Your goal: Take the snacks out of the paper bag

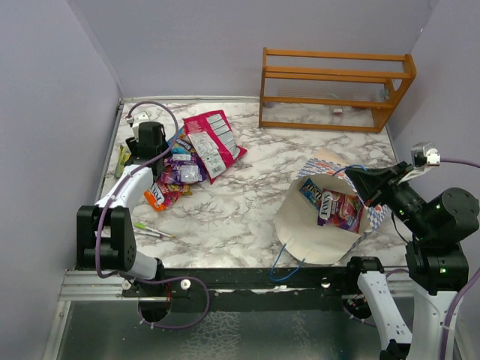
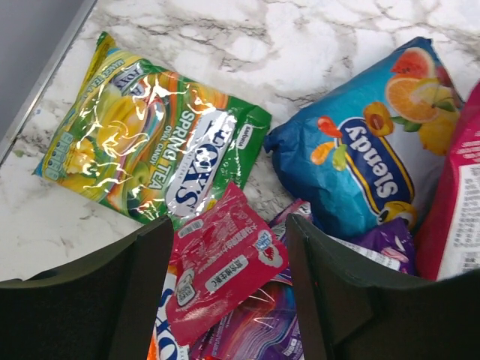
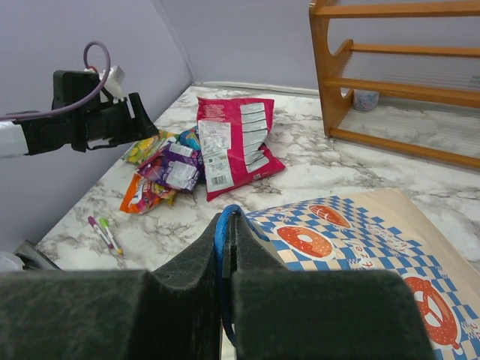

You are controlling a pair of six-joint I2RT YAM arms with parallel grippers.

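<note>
Snacks (image 1: 337, 208) sit half-hidden in paper bag (image 1: 313, 241); right end effector (image 3: 227, 223) clamps its cord (image 3: 220, 251), left end effector (image 2: 229, 236) gapes.

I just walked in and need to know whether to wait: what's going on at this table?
Two robot arms are packing snacks into a paper bag. The right tool is shut on the bag's blue cord handle, with the bag lying mouth-open on the right side of the table. The left tool is open above the pile of snacks at the far left, just over a small pink packet. Only a few packets are inside the bag, so the job isn't finished.
</note>
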